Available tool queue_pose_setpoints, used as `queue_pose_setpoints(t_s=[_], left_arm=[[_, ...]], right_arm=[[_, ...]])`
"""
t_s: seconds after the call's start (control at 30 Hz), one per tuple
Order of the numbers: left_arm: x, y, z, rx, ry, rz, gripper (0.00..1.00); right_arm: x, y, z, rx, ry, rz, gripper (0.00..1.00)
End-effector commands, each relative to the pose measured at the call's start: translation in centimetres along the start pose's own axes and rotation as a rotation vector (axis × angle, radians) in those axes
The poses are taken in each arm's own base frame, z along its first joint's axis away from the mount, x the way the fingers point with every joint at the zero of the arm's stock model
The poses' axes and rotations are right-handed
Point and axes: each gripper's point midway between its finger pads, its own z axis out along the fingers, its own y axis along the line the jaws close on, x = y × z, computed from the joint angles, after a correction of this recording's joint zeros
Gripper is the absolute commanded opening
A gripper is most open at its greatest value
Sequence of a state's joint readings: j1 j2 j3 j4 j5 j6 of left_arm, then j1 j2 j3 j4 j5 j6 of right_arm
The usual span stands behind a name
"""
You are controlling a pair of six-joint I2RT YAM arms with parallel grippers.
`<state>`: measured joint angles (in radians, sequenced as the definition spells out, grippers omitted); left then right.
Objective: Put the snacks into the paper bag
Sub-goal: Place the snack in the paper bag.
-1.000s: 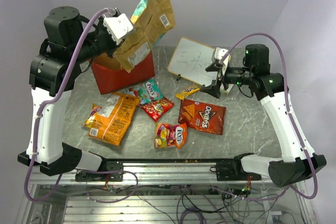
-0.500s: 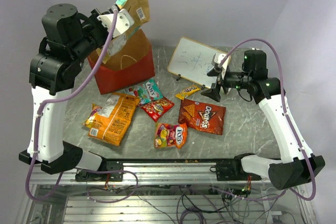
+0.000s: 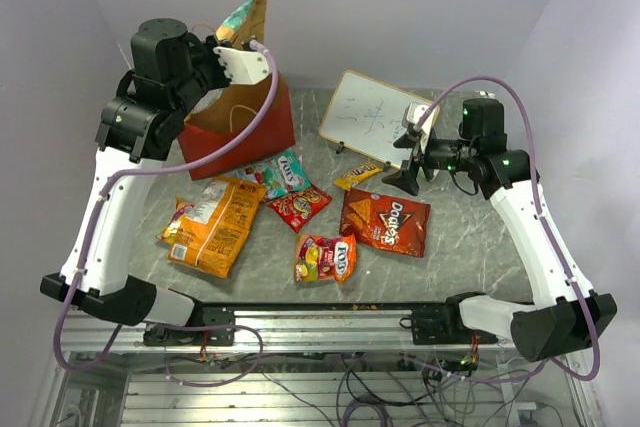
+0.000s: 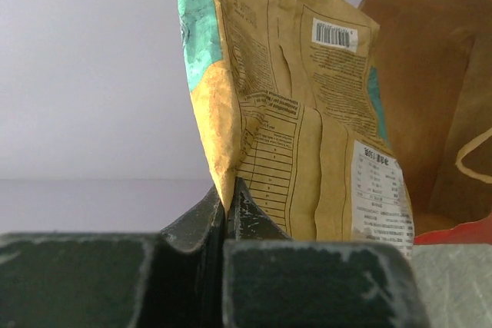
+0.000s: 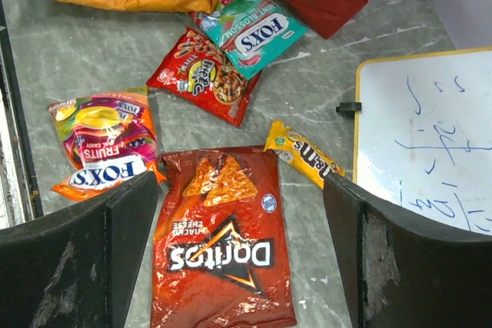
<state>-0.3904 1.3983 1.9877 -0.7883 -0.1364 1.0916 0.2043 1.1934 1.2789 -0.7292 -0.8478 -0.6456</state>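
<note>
The left claw (image 4: 229, 197) was seen clamped shut on the lower edge of the tan chip bag (image 4: 307, 113). The packet was held slanting, its long axis running out forward from the jaws. The paper bag (image 4: 438, 67) lay just beyond that claw and to its right, with its brown mouth turned toward the packet. Whether packet and rim were touching could not be told. Lowering the packet into that mouth was judged to be the step in hand, and the left arm was plainly the nearer one.

The right claw (image 5: 238, 190) was spread wide and empty, held above the Doritos bag (image 5: 223, 274). That bag's long axis ran between the two fingers, crosswise to their closing line. A yellow candy pack (image 5: 302, 155) lay just ahead, toward the right finger.

The table (image 5: 84, 67) was grey, marbled and flat. Room was judged tighter off the right finger, where the whiteboard (image 5: 423, 136) stood near.
</note>
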Motion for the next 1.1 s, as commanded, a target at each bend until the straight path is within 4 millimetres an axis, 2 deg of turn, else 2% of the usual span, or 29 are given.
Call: queue_pose_setpoints(t_s=[0.0, 0.27, 0.57, 0.9, 1.07], left_arm=[[0.4, 3.7, 0.0, -0.138, 0.014, 0.096, 0.07], [2.7, 2.6, 3.1, -0.088, 0.018, 0.172, 0.07], [2.7, 1.0, 5.2, 0.034, -0.1, 0.256, 0.07], [2.6, -0.1, 7.7, 0.076, -0.171, 0.3, 0.07], [3.6, -1.2, 8.7, 0.109, -0.184, 0.317, 0.07]], right_arm=[[-0.1, -0.1, -0.1, 0.007, -0.013, -0.008, 0.88], [0.1, 0.3, -0.2, 0.001, -0.01, -0.005, 0.88], [0.3, 0.4, -0.2, 0.0, -0.011, 0.001, 0.88], [0.5, 0.4, -0.4, 0.009, -0.009, 0.004, 0.88], [0.6, 0.3, -0.5, 0.015, -0.008, 0.004, 0.88]])
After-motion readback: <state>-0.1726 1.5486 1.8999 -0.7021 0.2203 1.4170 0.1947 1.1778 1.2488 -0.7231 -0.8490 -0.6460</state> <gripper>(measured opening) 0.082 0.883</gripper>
